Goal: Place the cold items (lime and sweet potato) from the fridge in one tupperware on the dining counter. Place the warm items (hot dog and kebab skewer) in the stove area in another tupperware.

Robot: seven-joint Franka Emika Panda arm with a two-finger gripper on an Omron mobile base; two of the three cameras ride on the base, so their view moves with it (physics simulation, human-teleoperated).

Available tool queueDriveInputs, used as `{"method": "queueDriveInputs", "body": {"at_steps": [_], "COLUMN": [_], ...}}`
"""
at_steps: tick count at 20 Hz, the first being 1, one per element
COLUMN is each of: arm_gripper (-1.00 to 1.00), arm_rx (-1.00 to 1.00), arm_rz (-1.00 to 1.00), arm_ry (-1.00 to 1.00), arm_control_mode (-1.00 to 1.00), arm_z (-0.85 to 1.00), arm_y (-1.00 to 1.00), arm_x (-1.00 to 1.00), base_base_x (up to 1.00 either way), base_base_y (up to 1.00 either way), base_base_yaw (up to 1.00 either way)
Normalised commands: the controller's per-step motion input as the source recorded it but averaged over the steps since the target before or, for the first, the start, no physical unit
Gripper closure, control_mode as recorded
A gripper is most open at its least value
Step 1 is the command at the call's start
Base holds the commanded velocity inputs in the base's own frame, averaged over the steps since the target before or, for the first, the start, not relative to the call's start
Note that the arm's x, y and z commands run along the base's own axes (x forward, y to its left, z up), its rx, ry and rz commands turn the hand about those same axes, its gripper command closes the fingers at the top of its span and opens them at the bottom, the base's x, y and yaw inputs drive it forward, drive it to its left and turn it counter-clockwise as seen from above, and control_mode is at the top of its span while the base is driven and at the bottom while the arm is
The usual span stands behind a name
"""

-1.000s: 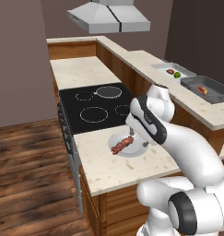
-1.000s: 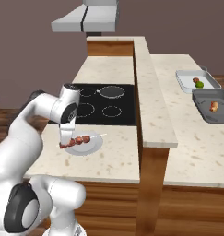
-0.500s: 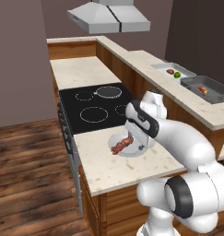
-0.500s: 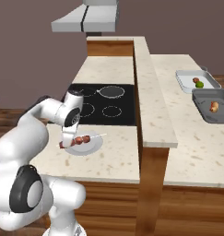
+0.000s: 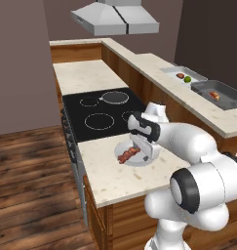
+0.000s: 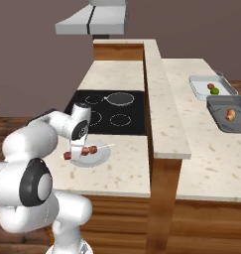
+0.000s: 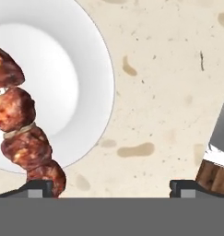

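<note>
The gripper (image 7: 111,184) hangs low over the stove-side counter (image 5: 115,171) with its two fingers spread wide apart, gripping nothing. In the hand view one fingertip (image 7: 37,186) sits right against the end chunk of the kebab skewer (image 7: 21,133), while the other stands well off over bare speckled stone. The skewer lies across a white plate (image 7: 72,87), its browned meat pieces running away from that fingertip toward the far edge of the plate. From the left base view, the gripper (image 5: 141,150) is down at the plate (image 5: 132,160), the skewer (image 5: 128,155) just beside it and partly under the hand. From the right base view the same skewer (image 6: 81,152) pokes out on both sides of the gripper (image 6: 75,149), its thin stick pointing toward the raised bar.

Just beyond the gripper lies the black stove top (image 5: 103,114) with its ring burners, and above that the range hood (image 5: 115,18).

Well away from the gripper, across the raised dining counter (image 6: 164,104), sit two tupperware trays. The nearer dark tupperware (image 6: 226,121) holds the hot dog (image 6: 230,115). The farther light tupperware (image 6: 199,88) holds a green lime (image 6: 215,91) with the reddish sweet potato (image 6: 210,87) touching or just beside it.
</note>
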Motion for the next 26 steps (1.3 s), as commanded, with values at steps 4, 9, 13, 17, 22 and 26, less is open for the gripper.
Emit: {"method": "queueDriveInputs", "body": {"at_steps": [4,9,13,17,22,26], "arm_gripper": [-1.0,-1.0,-1.0,-1.0,-1.0,-1.0], "arm_rx": [-0.01,0.0,0.0,0.0,0.0,0.0], "arm_rz": [0.0,0.0,0.0,0.0,0.0,0.0], "arm_ry": [0.0,0.0,0.0,0.0,0.0,0.0], "arm_control_mode": [-1.0,-1.0,-1.0,-1.0,-1.0,-1.0], "arm_z": [-0.24,-0.29,-0.22,-0.23,-0.26,-0.34], "arm_y": [0.0,0.0,0.0,0.0,0.02,0.04], "arm_x": [0.36,0.41,0.5,0.49,0.39,0.28], "base_base_x": [0.0,0.0,0.0,0.0,0.0,0.0], "base_base_y": [0.0,0.0,0.0,0.0,0.0,0.0], "base_base_yaw": [0.0,0.0,0.0,0.0,0.0,0.0]}}
